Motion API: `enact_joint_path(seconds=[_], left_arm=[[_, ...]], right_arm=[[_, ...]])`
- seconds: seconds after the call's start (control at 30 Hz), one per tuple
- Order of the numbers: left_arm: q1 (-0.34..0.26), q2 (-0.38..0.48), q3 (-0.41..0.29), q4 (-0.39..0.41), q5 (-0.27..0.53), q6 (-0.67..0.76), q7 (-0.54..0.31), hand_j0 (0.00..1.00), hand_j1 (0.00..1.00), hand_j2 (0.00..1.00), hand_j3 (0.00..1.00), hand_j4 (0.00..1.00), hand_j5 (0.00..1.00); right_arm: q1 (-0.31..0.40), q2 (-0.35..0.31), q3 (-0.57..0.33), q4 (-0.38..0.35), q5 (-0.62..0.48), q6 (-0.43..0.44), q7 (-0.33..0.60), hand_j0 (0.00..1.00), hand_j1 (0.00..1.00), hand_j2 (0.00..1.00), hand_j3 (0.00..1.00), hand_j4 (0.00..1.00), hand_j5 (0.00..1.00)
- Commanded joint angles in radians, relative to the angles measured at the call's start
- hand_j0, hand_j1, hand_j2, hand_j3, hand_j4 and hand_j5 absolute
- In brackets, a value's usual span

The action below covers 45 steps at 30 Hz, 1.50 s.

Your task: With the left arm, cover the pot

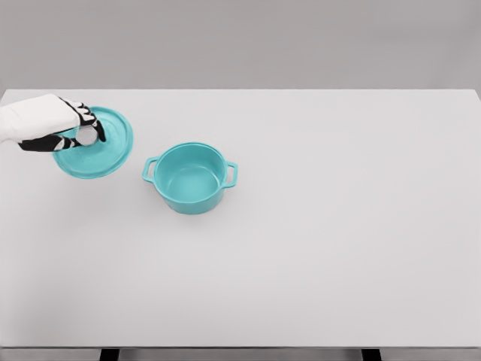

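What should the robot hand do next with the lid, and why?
Probably lift the lid and carry it right toward the pot. The left hand has its fingers around the lid's knob, and the pot stands open, apart from the lid.

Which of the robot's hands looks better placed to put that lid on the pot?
The left. The left hand is already at the knob of the teal lid, fingers curled around it, and the open pot sits just to the lid's right. The right arm is nowhere in view.
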<state>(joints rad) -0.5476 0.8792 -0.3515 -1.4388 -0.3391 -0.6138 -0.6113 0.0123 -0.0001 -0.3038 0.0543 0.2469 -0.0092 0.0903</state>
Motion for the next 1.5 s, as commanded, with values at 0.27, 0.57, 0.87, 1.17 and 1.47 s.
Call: enact_joint_path(seconds=[0.27, 0.57, 0.87, 1.17, 1.47], left_arm=[[-0.005, -0.006, -0.043, -0.08, 0.045, 0.003, 0.0, 0.51, 0.51, 0.51, 0.51, 0.51, 0.51], [-0.025, -0.052, -0.09, -0.089, 0.039, 0.003, 0.0, 0.51, 0.51, 0.51, 0.51, 0.51, 0.51], [-0.035, -0.134, -0.116, -0.081, 0.022, 0.003, 0.0, 0.51, 0.51, 0.51, 0.51, 0.51, 0.51], [-0.064, -0.22, -0.126, -0.02, -0.027, 0.003, 0.0, 0.5, 0.5, 0.5, 0.5, 0.5, 0.5], [-0.098, -0.252, -0.185, 0.012, -0.029, 0.003, 0.0, 0.5, 0.5, 0.5, 0.5, 0.5, 0.5]], right_arm=[[0.0, 0.0, 0.0, -0.001, 0.0, 0.0, 0.0, 1.0, 1.0, 1.0, 1.0, 1.0, 1.0], [0.0, 0.0, 0.0, 0.001, 0.0, 0.0, 0.0, 1.0, 1.0, 1.0, 1.0, 1.0, 1.0], [0.0, 0.0, 0.0, 0.001, 0.0, 0.0, 0.0, 1.0, 1.0, 1.0, 1.0, 1.0, 1.0], [0.0, 0.0, 0.0, -0.001, 0.0, 0.0, 0.0, 1.0, 1.0, 1.0, 1.0, 1.0, 1.0], [0.0, 0.0, 0.0, -0.001, 0.0, 0.0, 0.0, 1.0, 1.0, 1.0, 1.0, 1.0, 1.0]])
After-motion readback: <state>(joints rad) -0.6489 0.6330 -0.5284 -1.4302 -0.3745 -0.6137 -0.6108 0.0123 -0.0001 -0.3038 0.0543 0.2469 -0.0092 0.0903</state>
